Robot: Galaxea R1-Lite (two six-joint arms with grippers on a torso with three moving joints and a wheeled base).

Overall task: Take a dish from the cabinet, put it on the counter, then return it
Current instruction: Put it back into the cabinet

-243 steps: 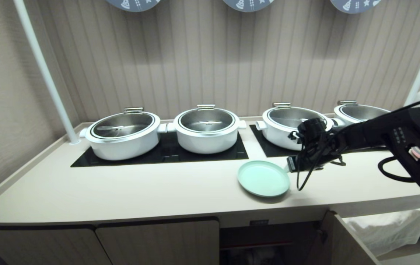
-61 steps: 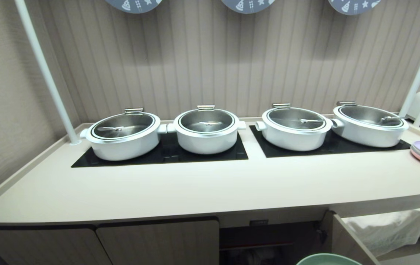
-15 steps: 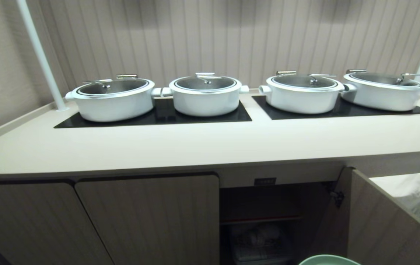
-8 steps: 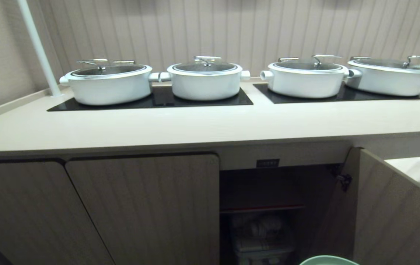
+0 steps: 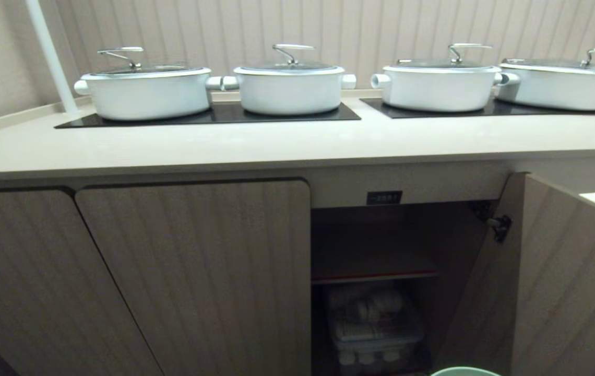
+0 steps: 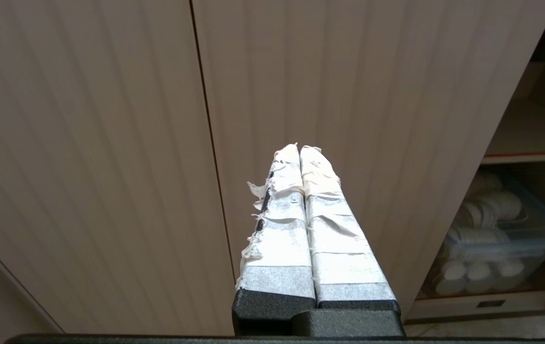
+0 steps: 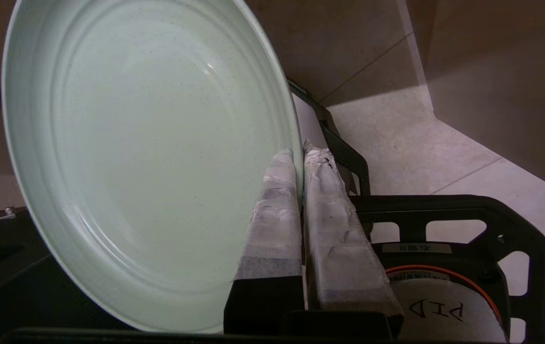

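Observation:
The dish (image 7: 148,157), a pale mint-green plate, stands tilted on edge in the right wrist view, and my right gripper (image 7: 301,153) is shut on its rim. Only a sliver of the dish (image 5: 464,372) shows at the head view's bottom edge, below and in front of the open cabinet (image 5: 376,245). The cabinet has a small black label (image 5: 384,198), one inner shelf (image 5: 376,275) and its door (image 5: 563,271) swung out to the right. The counter (image 5: 276,143) runs above it. My left gripper (image 6: 299,149) is shut and empty, facing closed doors.
Several white lidded pots (image 5: 289,86) sit on black hob panels (image 5: 209,115) at the counter's back. A clear bin (image 5: 373,329) of white items fills the cabinet under the shelf. Closed ribbed doors (image 5: 198,271) lie to the left. A white pole (image 5: 49,55) rises at the far left.
The whole head view has shifted as the camera sank: the counter and pots sit higher in the picture and the cabinet's inside shows more. The dish stays at the bottom edge.

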